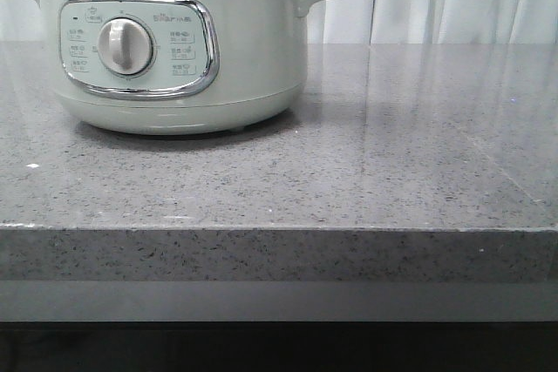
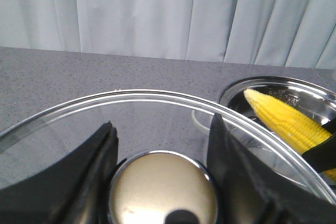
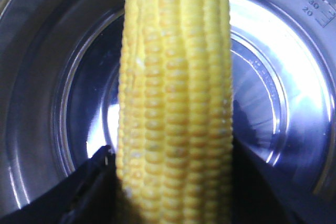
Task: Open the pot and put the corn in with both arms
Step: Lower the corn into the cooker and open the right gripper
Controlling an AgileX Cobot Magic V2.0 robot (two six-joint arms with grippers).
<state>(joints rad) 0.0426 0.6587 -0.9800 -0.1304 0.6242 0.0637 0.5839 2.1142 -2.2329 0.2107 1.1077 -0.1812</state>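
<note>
The round pale-green pot [image 1: 174,50] is sitting on the speckled grey bench [image 1: 366,172], lid off. The left gripper [image 2: 163,182] is clamping the glass lid's [image 2: 157,100] brassy knob [image 2: 163,190] — the right gripper [image 3: 170,182] is pinching the knobbly yellow corn [image 3: 176,93] above the shiny steel bowl.

Three cameras: one low and forward, two riding my wrists.

The front camera sits near tabletop [image 1: 349,180] level, facing the pot [image 1: 174,58] closely. My left wrist camera looks past my left tool [image 2: 163,150] toward curtains; my right wrist camera stares straight down past my right tool [image 3: 173,177]. All share the pot and corn [image 3: 176,93].
</note>
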